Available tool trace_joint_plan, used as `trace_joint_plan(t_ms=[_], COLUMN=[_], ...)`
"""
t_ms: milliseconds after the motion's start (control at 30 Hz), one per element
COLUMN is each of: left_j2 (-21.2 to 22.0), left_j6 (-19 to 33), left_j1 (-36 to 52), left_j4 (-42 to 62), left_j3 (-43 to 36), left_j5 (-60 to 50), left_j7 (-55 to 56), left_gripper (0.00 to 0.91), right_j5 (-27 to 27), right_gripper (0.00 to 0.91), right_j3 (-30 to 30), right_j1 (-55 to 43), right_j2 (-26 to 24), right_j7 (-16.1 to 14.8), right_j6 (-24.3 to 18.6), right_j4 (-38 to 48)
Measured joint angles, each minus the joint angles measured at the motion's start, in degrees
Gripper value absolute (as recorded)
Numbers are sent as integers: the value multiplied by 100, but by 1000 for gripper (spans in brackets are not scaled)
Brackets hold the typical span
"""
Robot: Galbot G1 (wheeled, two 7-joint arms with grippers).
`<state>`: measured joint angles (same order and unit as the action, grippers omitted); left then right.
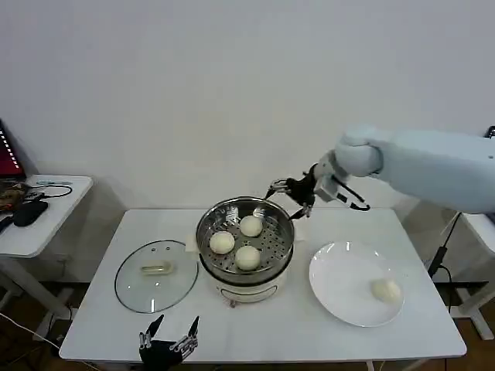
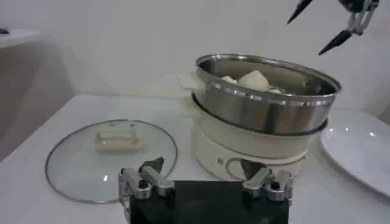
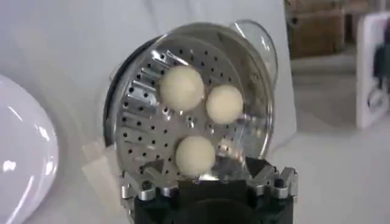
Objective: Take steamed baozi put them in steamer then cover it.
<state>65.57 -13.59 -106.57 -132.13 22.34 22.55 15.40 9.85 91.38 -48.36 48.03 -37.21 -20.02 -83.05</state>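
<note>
I judge the last bun to be light, soft and easily dented, with a smooth skin that may slip, so I would take it across its widest part, low on its sides, with a gentle squeeze. It lies alone on the right part of the plate, to the right of the steamer. My right gripper hangs empty, fingers spread, above the steamer's far right rim, so the bun is nearer me and to its right, well apart and lower. Three buns already sit on the steamer's perforated floor. The lid lies flat on the table left of the steamer; glass, heavier and breakable, best taken by its bar handle. My left gripper waits open at the table's near edge, near the lid.
</note>
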Motion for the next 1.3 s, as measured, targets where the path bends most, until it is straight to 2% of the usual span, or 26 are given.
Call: trace_joint_plan(t_ms=[333,667,900,1300], left_j2=[-19,-39,-47,-10], left_j6=[7,12,22,14], left_j1=[-8,-37,-100,-95], left_j4=[14,-56,-88,-152], left_j3=[-23,-56,-25,54], left_j5=[0,-18,-27,-19], left_j7=[-1,2,0,0], left_gripper=[907,907,907,907], right_j5=[900,1698,1851,1684], right_gripper=[907,907,907,907], right_j3=[755,1392,1596,1560], right_j1=[-584,-955,-983,-584], right_j2=[-586,-1039,-1393,-1868], right_j7=[-37,-294,-642,-1115], right_j6=[1015,2100,2690,3074], right_j4=[-292,-580,-584,-439])
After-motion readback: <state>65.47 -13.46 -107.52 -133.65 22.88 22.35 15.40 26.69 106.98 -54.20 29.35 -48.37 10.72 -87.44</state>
